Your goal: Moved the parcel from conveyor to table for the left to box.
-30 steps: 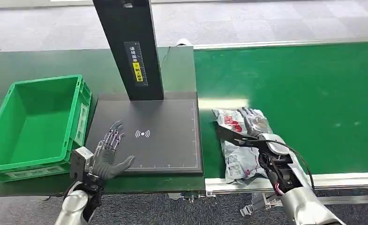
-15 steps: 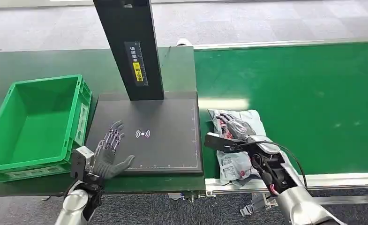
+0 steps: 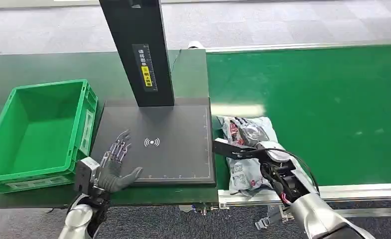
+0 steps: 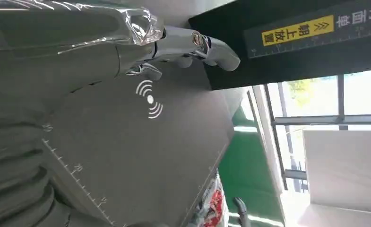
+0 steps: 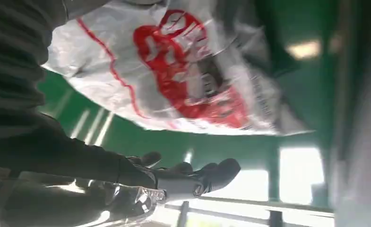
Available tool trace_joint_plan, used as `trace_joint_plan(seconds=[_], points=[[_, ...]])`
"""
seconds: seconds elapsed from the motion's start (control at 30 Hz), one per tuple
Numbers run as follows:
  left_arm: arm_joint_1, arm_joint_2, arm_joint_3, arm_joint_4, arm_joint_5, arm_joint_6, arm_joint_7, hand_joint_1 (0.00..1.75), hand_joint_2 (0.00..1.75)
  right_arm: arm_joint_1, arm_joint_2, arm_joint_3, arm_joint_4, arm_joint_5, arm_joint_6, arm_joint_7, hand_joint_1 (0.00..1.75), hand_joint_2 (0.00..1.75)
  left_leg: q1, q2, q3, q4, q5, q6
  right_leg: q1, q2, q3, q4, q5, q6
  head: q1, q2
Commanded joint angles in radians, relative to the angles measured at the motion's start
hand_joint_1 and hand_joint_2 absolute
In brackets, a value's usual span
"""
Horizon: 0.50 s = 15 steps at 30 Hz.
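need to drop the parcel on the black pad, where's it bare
The pad is bare from the wifi mark to its conveyor-side edge, between the post and the front ruler line. The left hand crowds the corner near the bin. The right hand is on the parcel.

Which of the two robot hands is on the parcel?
The right robot hand: its open fingers lie on the white and red parcel on the green conveyor. The left robot hand rests open on the black pad.
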State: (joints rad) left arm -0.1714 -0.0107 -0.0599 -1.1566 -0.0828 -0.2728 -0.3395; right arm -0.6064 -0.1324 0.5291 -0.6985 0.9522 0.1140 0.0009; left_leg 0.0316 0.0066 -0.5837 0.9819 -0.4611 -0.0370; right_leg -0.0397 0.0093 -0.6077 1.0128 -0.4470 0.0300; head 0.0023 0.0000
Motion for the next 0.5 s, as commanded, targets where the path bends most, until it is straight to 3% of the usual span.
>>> trace_joint_plan(seconds=[0.03, 0.37, 0.4, 0.43, 0.47, 0.5], points=[[0.0, -0.026, 0.004, 0.012, -0.012, -0.012, 0.013, 0.0, 1.75, -0.08, 0.004, -0.065, 0.198, 0.017, 0.023, 0.04, 0.0, 1.75, 0.0, -0.001, 0.001, 0.0, 0.0, 0.002, 0.0, -0.001, 0.002, -0.001, 0.0, -0.002, 0.0, 0.0], [-0.027, -0.019, -0.008, 0.069, -0.003, -0.013, 0.005, 0.0, 1.75, -0.132, 0.025, -0.084, 0.298, 0.04, 0.084, 0.034, 0.03, 1.75, -0.001, -0.001, 0.003, -0.001, 0.0, 0.003, 0.0, -0.001, 0.003, -0.001, 0.0, -0.003, 0.0, 0.0], [-0.029, -0.019, -0.011, 0.072, -0.003, -0.015, 0.003, 0.0, 1.75, -0.133, 0.027, -0.068, 0.306, 0.047, 0.118, 0.004, 0.31, 1.75, 0.0, -0.001, 0.004, -0.001, -0.001, 0.003, 0.001, -0.001, 0.004, -0.002, -0.001, -0.004, 0.0, 0.0], [-0.03, -0.02, -0.011, 0.071, -0.003, -0.014, 0.003, 0.0, 1.75, -0.128, 0.031, -0.067, 0.305, 0.047, 0.114, 0.005, 0.31, 1.75, 0.0, -0.001, 0.002, -0.001, 0.0, 0.002, 0.0, -0.001, 0.002, -0.001, 0.0, -0.002, 0.0, 0.0], [-0.032, -0.02, -0.013, 0.072, -0.002, -0.014, 0.002, 0.0, 1.75, -0.126, 0.033, -0.061, 0.307, 0.05, 0.123, -0.003, 1.41, 1.75, 0.0, -0.001, 0.005, -0.002, -0.001, 0.004, 0.001, -0.002, 0.006, -0.003, -0.001, -0.005, 0.0, 0.0], [-0.035, -0.019, -0.016, 0.073, -0.002, -0.014, 0.003, 0.0, 1.75, -0.121, 0.039, -0.043, 0.308, 0.06, 0.14, -0.019, 1.69, 1.75, 0.0, -0.002, 0.007, -0.003, -0.001, 0.006, 0.002, -0.003, 0.008, -0.004, 0.0, -0.006, 0.0, 0.0]])
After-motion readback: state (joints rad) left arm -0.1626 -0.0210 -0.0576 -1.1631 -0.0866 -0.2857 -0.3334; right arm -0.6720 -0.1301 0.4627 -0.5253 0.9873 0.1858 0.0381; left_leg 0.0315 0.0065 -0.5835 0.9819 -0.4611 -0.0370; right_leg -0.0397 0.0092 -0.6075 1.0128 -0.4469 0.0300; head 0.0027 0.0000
